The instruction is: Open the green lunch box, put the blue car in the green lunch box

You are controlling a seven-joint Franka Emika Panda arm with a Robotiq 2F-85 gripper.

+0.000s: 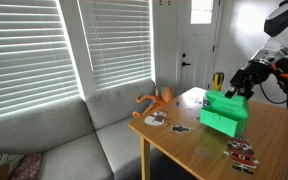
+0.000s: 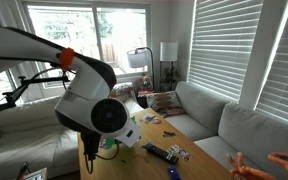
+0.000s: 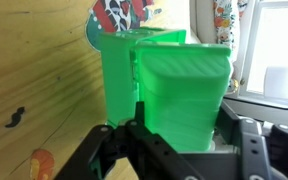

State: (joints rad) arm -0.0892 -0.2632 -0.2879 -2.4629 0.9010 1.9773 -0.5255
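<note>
"Where's the green lunch box (image 1: 224, 113)?"

"On the desk (image 1: 199, 152), right below the fingers (image 3: 106, 150). From the wrist view it fills the gap between them, green plastic close up."

"Are they gripping it?"

"They're spread wide, one to each side of the lid. Whether the pads touch it, I can't tell from here."

"Is the lid up?"

"Yes. I see two green faces, a paler one nearer the fingers and a darker one behind it."

"Anything else out?"

"An orange toy (image 1: 159, 100) well away from the fingers, toward the sofa (image 1: 54, 135). There are also some flat cutouts (image 1: 242, 152) near the desk's edge."
</note>
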